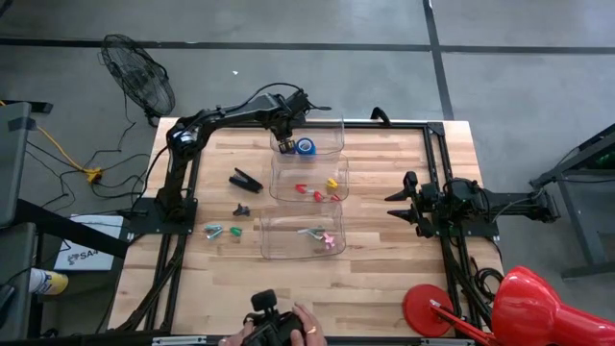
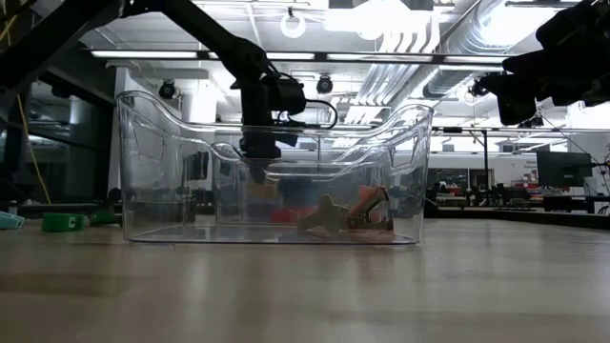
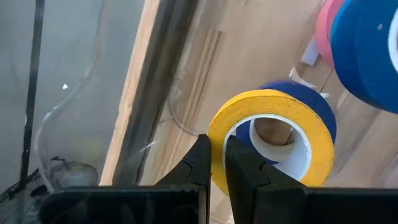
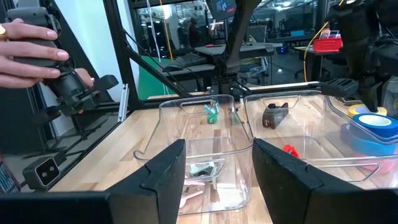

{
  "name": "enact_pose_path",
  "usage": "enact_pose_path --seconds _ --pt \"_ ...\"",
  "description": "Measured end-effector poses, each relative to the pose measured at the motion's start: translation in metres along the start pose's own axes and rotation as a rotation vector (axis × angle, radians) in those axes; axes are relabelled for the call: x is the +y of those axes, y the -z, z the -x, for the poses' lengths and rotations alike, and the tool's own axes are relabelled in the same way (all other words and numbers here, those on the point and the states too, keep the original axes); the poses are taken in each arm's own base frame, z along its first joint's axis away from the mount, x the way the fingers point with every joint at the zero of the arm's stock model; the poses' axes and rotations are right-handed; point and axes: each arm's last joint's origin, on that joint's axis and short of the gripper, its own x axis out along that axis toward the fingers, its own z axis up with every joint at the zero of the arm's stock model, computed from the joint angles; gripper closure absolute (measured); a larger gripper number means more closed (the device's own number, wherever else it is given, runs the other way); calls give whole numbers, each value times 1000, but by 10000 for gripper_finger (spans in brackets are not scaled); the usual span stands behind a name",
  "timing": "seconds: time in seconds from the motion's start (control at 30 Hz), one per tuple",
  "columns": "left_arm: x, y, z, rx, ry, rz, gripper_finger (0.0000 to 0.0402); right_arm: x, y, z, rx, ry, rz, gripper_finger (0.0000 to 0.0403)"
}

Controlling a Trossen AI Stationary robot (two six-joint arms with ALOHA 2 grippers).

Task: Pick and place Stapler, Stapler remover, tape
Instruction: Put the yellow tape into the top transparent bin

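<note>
Nearest us, our right hand (image 4: 214,171) waits open above the desk (image 1: 384,279). Farther off, our left hand (image 3: 214,163) pinches the yellow tape (image 3: 268,140) inside the far bin (image 1: 327,146). Next we judge: release it there, then withdraw.

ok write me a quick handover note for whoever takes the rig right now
Left gripper: shut on the yellow tape roll's wall, over the far clear bin that already holds blue tape.
Right gripper: open, empty, parked at the table's right side.
Done: items lie in the middle bin and near bin.
Left: release the yellow roll; the black stapler and small pieces still lie on the table.
</note>
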Motion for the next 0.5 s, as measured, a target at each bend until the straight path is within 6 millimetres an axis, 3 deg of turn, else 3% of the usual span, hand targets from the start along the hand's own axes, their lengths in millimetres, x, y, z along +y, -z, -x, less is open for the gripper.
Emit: enact_pose_path --seconds 0.33,0.5 --pt "-1 0 0 -9 25 -53 378 0 0 0 -1 0 0 226" --pt "-1 -1 0 -12 23 -60 338 0 0 0 0 0 0 226"
